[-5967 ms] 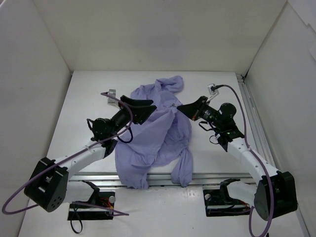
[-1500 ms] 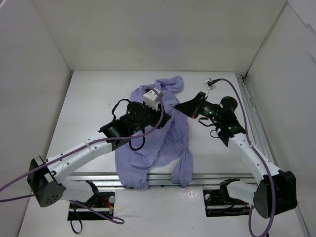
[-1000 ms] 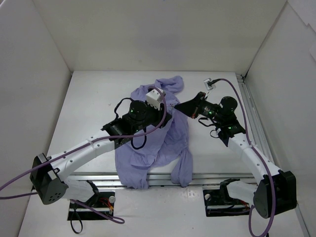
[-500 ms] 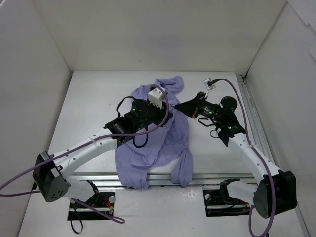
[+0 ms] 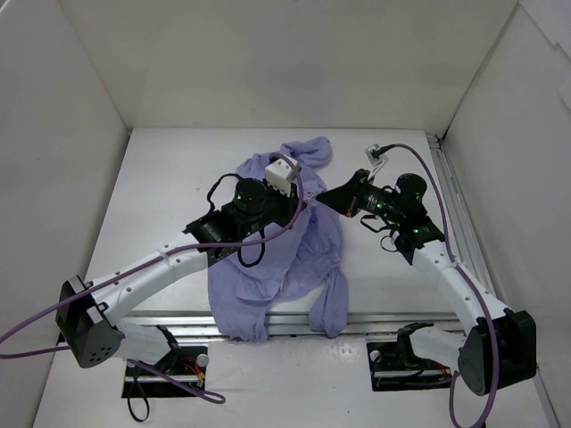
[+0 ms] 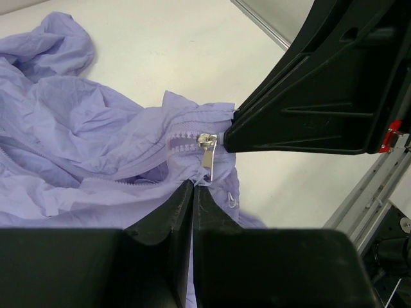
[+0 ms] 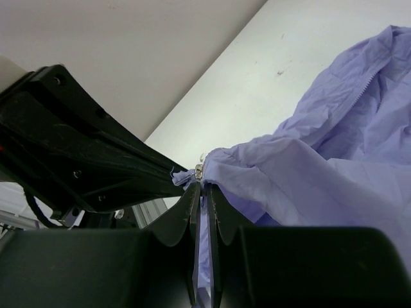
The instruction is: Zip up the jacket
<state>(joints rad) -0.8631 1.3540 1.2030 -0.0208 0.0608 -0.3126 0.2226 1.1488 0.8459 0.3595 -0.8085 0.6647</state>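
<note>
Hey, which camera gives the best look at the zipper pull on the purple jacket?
Left wrist view: the silver zipper pull hangs in plain sight on the jacket, with the teeth visible beside it. The right wrist view shows only a small metal glint; in the top view it cannot be made out.

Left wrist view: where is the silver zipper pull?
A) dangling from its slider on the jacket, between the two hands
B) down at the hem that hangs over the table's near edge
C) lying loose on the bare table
A: the zipper pull hangs from its slider on the jacket, just above the left hand and right beside the tip of the right hand.
</note>
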